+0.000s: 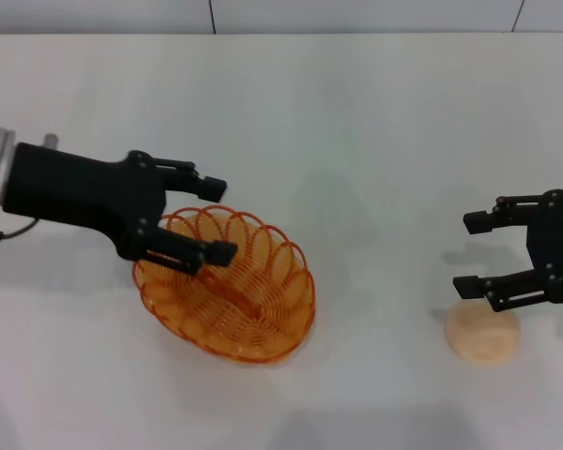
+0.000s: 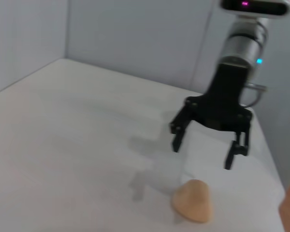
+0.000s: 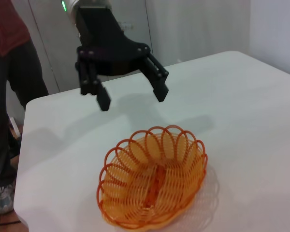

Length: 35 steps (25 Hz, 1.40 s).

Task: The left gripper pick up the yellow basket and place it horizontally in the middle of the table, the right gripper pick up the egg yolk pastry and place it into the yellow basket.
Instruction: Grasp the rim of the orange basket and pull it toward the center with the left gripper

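Observation:
The yellow basket (image 1: 253, 319) rests on the white table (image 1: 357, 112), left of centre, its long axis running diagonally in the head view. My left gripper (image 1: 220, 217) is open and hovers over the basket's left rim, holding nothing. The right wrist view shows the left gripper (image 3: 133, 99) above and behind the basket (image 3: 152, 181), clear of the wires. The egg yolk pastry (image 1: 483, 333) lies on the table at the right. Just above and behind it, my right gripper (image 1: 466, 254) stands open and empty. In the left wrist view the right gripper (image 2: 203, 154) hangs above the pastry (image 2: 193, 200).
A person in a red shirt (image 3: 5, 72) stands by the table's edge near the left arm. Grey walls (image 2: 135, 38) close off the far sides of the table. Bare tabletop lies between the basket and the pastry.

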Tool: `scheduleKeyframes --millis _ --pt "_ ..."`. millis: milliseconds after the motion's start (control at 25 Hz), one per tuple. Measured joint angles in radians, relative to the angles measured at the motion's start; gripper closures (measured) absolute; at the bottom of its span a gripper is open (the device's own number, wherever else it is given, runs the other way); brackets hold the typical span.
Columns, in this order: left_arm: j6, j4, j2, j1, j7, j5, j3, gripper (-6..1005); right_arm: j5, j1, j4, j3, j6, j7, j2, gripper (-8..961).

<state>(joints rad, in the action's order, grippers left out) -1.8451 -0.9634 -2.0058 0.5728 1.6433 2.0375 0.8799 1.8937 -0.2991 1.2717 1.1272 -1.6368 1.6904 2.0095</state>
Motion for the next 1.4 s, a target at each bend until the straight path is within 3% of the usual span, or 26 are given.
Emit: scheduleKeyframes --millis 320,560,800,960,1400 --pt "0.014 -0.069 0.046 0.006 0.212 0.054 -0.039 123 -0.038 0.003 0.000 0.000 0.002 0.001 0.001 129" --pt "0.021 -0.133 0.068 0.025 0.431 0.197 -0.040 126 -0.057 0.001 -0.001 0.000 0.005 0.011 0.001 129" --pt "0.063 -0.140 0.073 0.055 0.582 0.365 -0.039 139 -0.065 0.000 -0.003 0.000 0.005 0.011 0.002 129" --pt "0.073 -0.130 0.063 0.074 0.619 0.455 -0.032 148 -0.072 -0.003 -0.002 0.000 0.005 0.011 0.002 129" --pt "0.119 0.002 0.048 0.180 0.706 0.569 -0.030 172 -0.080 -0.005 0.002 0.000 -0.005 0.021 0.002 129"
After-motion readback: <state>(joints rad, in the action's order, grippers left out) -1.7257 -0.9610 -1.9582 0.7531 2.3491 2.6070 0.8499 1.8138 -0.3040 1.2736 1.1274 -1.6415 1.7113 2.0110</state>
